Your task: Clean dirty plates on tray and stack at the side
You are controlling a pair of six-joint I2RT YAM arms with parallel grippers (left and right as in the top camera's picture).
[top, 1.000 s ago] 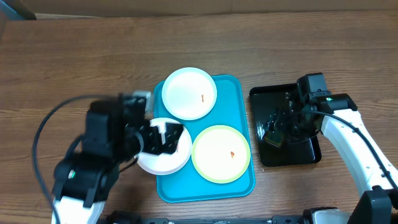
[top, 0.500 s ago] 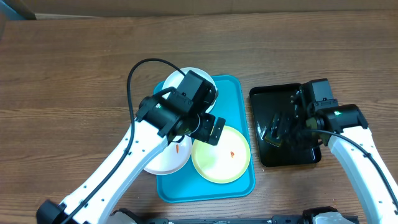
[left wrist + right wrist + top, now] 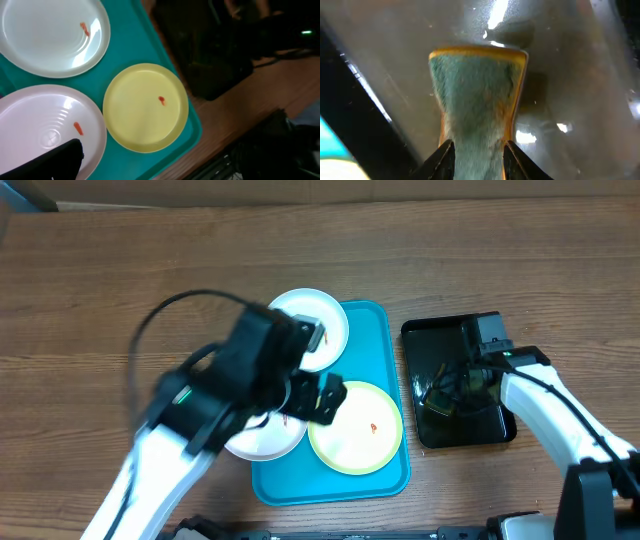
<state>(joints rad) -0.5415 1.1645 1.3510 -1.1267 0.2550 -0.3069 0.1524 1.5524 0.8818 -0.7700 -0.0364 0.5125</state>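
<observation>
The turquoise tray [image 3: 378, 320] holds three plates. One white plate [image 3: 318, 320] lies at its far end, a second white plate [image 3: 258, 440] overhangs its left rim, and a yellow-green plate [image 3: 357, 430] lies at the near right. Each has an orange-red speck. My left gripper [image 3: 322, 398] hovers open and empty over the middle of the tray, blurred by motion. In the left wrist view only one dark finger [image 3: 57, 161] shows, above the lower white plate [image 3: 40, 125], next to the yellow plate [image 3: 145, 107]. My right gripper [image 3: 477, 150] is closing on a green sponge [image 3: 475, 90] with orange edges.
A glossy black tray [image 3: 490, 425] stands right of the turquoise tray, with the right gripper [image 3: 452, 385] and sponge inside it. The black tray's floor [image 3: 580, 75] looks wet and shiny. Bare wooden table [image 3: 120, 290] lies left of and behind the trays.
My left arm swung from the tray's left side to over its middle and is still moving. The right gripper lowered inside the black tray and is closing on the sponge.
</observation>
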